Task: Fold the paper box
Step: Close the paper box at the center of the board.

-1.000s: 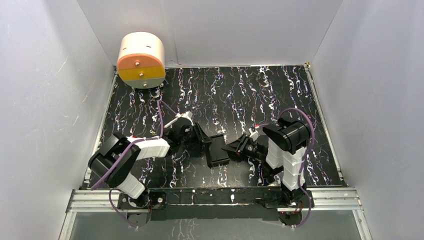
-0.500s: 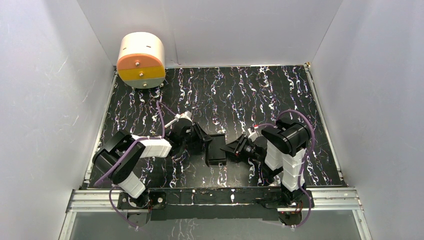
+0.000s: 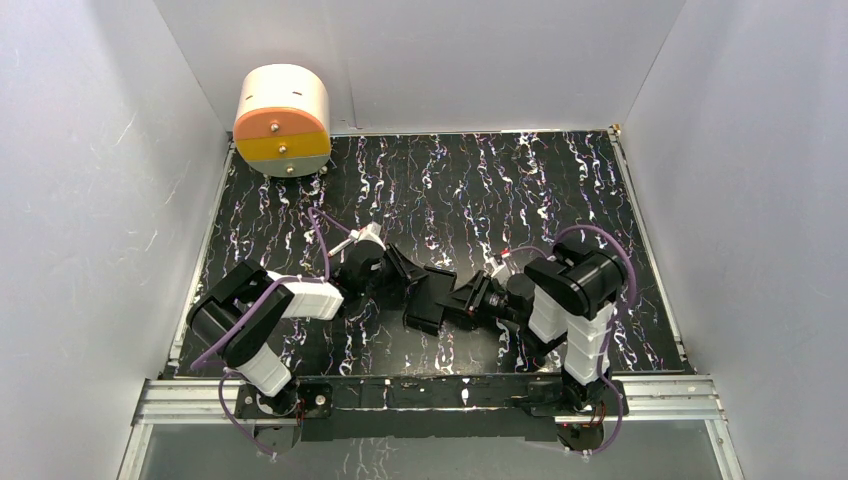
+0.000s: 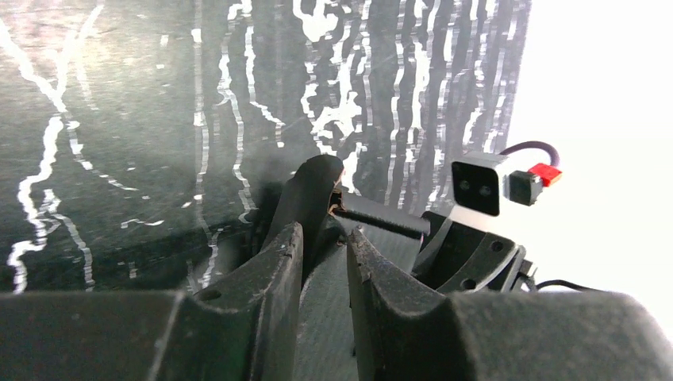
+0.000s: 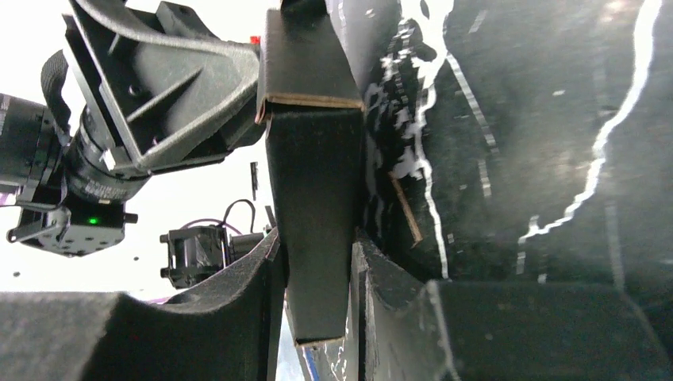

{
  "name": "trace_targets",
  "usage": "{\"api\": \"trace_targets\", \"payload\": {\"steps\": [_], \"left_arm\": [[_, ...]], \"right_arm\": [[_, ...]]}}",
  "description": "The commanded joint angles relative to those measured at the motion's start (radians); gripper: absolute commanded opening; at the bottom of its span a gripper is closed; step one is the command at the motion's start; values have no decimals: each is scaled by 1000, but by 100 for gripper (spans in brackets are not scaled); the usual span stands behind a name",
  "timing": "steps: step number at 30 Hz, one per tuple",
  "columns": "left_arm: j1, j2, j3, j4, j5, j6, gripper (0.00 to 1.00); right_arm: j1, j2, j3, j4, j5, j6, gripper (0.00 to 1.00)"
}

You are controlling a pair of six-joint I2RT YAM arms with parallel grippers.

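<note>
The paper box (image 3: 432, 300) is held at the near middle of the table (image 3: 520, 180), between the two tools. It is matte black card, partly folded, with a brown cut edge showing. One panel is clamped by the right tool (image 5: 317, 242). A curved flap is seen just beyond the left tool (image 4: 325, 234); whether this tool grips cannot be told. From above, the box outline is hard to separate from the black tools.

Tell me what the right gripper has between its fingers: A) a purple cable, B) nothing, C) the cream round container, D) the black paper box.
D: the right wrist view shows a panel of the paper box pinched between the fingers of the right gripper.
</note>
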Motion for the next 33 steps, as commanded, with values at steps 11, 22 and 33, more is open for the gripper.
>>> {"api": "trace_targets", "payload": {"steps": [11,22,33], "left_arm": [[-121,-259,-96,15,223,38,39],[-91,-560,-10,-476,-24,236,50],[-91,-597,104,-546,-82,482,53]], "right_arm": [[-18,-341,-5,-51,59,-170,0],[-31,-504,6,-216,53,-232,0],[-31,-662,46,-466,65,-339,0]]}}
